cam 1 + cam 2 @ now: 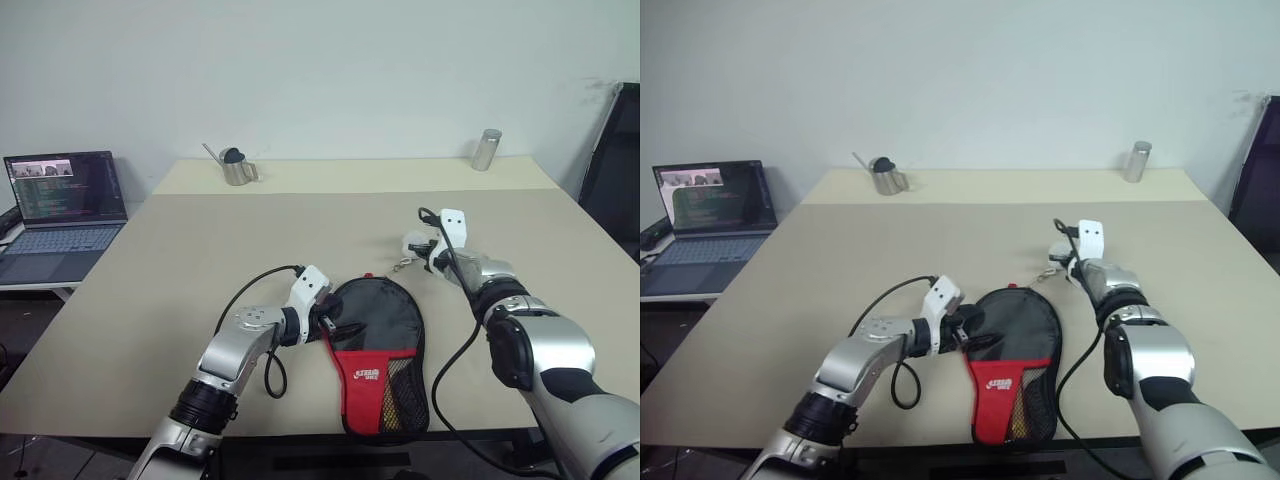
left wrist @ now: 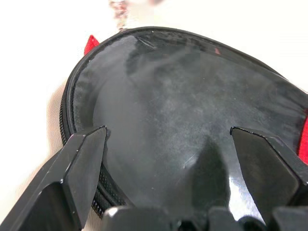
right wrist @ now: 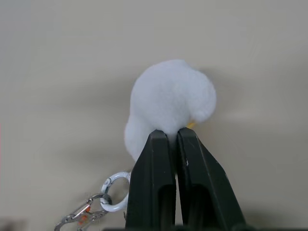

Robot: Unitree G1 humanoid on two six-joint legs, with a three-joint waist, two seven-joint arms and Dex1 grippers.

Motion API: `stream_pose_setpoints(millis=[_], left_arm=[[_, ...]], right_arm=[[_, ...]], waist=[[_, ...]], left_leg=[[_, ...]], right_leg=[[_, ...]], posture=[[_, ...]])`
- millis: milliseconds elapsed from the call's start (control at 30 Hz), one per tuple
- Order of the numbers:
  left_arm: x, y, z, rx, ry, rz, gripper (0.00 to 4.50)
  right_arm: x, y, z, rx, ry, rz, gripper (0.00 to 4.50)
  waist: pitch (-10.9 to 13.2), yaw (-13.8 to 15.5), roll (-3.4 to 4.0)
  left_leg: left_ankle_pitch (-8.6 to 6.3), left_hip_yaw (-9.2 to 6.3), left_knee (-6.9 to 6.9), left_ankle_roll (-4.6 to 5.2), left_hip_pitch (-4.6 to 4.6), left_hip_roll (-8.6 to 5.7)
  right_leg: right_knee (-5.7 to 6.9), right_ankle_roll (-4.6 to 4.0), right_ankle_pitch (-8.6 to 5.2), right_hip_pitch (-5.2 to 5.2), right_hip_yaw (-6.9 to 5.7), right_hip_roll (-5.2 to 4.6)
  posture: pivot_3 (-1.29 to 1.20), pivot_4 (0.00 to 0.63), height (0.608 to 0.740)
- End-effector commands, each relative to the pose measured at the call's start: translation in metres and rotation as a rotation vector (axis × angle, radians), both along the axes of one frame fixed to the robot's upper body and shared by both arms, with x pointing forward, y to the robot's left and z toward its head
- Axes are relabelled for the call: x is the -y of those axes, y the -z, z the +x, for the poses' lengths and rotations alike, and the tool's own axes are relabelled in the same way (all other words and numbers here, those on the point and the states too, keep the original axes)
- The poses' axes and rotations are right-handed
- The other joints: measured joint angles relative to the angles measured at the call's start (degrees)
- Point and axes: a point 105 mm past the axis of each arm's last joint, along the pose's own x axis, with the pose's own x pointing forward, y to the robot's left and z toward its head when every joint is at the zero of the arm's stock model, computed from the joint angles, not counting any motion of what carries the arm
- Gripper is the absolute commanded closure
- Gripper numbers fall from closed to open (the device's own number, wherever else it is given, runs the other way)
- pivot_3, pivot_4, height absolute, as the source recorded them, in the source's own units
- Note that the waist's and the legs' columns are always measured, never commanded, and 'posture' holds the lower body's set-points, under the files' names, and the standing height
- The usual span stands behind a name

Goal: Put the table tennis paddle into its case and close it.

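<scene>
The case (image 1: 375, 345) lies near the table's front edge, a black round pouch with a red logo panel (image 1: 365, 375) and a mesh pocket. Inside its zip rim a smooth black face (image 2: 178, 106) shows, the case's own cover. My left gripper (image 1: 335, 325) is open at the case's left edge, with its fingers (image 2: 84, 159) astride the rim. Beyond the case and to its right, my right gripper (image 3: 173, 134) is shut on the white plush charm (image 3: 168, 98). The charm's chain (image 3: 91, 211) trails back toward the case.
An open laptop (image 1: 65, 200) sits on a side table at the left. A metal can with a spout (image 1: 238, 168) and a metal cylinder (image 1: 486, 150) stand at the far side of the beige table (image 1: 200, 250). A black flat panel stands at the right.
</scene>
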Motion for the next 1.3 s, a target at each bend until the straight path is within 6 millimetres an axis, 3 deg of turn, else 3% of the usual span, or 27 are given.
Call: stream_pose_setpoints(millis=[33, 133, 400, 600, 967, 1300], left_arm=[[0.004, 0.007, -0.001, -0.024, 0.02, 0.015, 0.0], [0.005, 0.006, 0.0, -0.021, 0.026, 0.014, 0.0], [0.004, 0.007, 0.0, -0.024, 0.03, 0.018, 0.0], [0.004, 0.007, 0.001, -0.024, 0.035, 0.021, 0.0], [0.002, 0.008, 0.002, -0.029, 0.036, 0.027, 0.0], [0.003, 0.009, 0.002, -0.034, 0.042, 0.034, 0.0]], right_arm=[[0.026, -0.019, -0.001, 0.058, -0.017, -0.053, 4.48], [0.032, -0.016, -0.013, 0.043, -0.125, -0.076, 4.48], [0.035, -0.013, -0.077, 0.005, -0.458, -0.21, 4.48], [0.035, -0.009, -0.111, -0.028, -0.624, -0.275, 4.48], [0.049, -0.003, -0.154, -0.1, -0.844, -0.433, 4.48], [0.052, -0.001, -0.188, -0.156, -0.982, -0.399, 4.48]], waist=[[0.0, 0.2, 0.0], [0.0, 0.5, 0.0], [0.0, 1.0, 0.01], [0.0, 1.0, 0.0], [0.0, 1.2, -0.05], [0.0, 1.3, -0.08]], left_leg=[[0.0, -0.02, 0.01, 0.01, 0.0, 0.0], [-0.01, -0.05, 0.03, 0.02, -0.01, -0.02], [-0.06, -0.08, 0.02, 0.1, -0.03, 0.0], [-0.08, -0.08, 0.03, 0.14, 0.04, 0.0], [-0.03, -0.11, 0.03, 0.05, 0.01, 0.0], [0.0, -0.13, 0.03, -0.02, 0.02, 0.01]], right_leg=[[0.0, 0.0, 0.0, 0.02, -0.02, 0.0], [-0.04, 0.01, 0.0, 0.04, -0.05, -0.01], [-0.12, 0.03, -0.01, 0.03, -0.09, 0.01], [-0.1, 0.05, -0.02, 0.08, -0.11, 0.03], [-0.18, 0.07, -0.03, 0.09, -0.14, 0.03], [-0.22, 0.09, -0.04, 0.13, -0.17, 0.03]], posture=[[0.0, 0.15, 0.74], [0.0, 0.15, 0.74], [0.0, 0.15, 0.74], [0.0, 0.15, 0.74], [0.0, 0.15, 0.74], [0.0, 0.15, 0.74]])
